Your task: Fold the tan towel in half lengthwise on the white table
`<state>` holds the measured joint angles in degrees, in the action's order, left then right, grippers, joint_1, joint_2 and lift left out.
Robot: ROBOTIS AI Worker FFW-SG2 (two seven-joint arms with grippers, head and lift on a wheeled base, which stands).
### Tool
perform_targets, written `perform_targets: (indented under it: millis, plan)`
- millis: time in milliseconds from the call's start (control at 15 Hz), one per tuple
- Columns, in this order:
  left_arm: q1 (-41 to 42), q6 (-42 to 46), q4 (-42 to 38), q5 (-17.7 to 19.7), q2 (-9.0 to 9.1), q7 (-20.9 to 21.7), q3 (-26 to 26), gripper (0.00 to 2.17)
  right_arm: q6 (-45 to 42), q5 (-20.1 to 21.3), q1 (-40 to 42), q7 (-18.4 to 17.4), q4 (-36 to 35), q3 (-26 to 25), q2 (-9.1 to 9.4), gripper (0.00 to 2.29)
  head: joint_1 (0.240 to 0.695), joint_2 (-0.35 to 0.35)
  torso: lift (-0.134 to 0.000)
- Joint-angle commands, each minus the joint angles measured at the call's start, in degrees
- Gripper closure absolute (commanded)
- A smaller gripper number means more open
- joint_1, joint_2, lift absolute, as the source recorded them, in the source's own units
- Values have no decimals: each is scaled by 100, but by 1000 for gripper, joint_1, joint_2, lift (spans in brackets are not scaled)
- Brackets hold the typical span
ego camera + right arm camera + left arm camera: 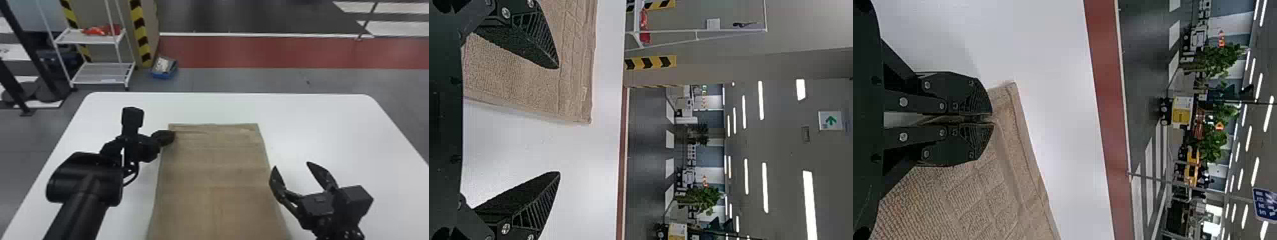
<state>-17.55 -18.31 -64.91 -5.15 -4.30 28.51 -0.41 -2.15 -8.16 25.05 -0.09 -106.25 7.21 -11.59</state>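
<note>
In the head view the tan towel [214, 166] lies flat and spread out on the white table [319, 121]. At its far left corner is my left gripper [169, 135]. The left wrist view has the left gripper [988, 119] shut on the edge of the towel [988, 185] near that corner, with cloth pinched between the fingers. My right gripper [292, 170] stands open beside the towel's right edge. In the right wrist view the right gripper [559, 120] has its fingers wide apart, one over the towel [514, 75], the other over bare tabletop.
Beyond the table's far edge, a white shelf rack [99, 73] with red items stands at the back left on the floor. A blue bin [164, 71] sits beside a column with yellow and black stripes [140, 35].
</note>
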Motion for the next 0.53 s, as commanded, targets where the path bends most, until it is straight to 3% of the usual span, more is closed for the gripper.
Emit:
perform_targets:
  millis: [0, 333, 467]
  plan:
    - [296, -82, -531, 67, -1, 32, 23, 1075, 0, -11, -9, 0, 25, 0, -1, 130, 695, -14, -98]
    - [1640, -609, -2860, 436, -27, 137, 181, 1075, 0, -2, -18, 0, 52, 0, 8, 130, 695, -21, -98]
    - [1834, -890, -3300, 471, -19, 137, 181, 1072, 0, -2, -27, 0, 60, 0, 8, 130, 695, -24, -98]
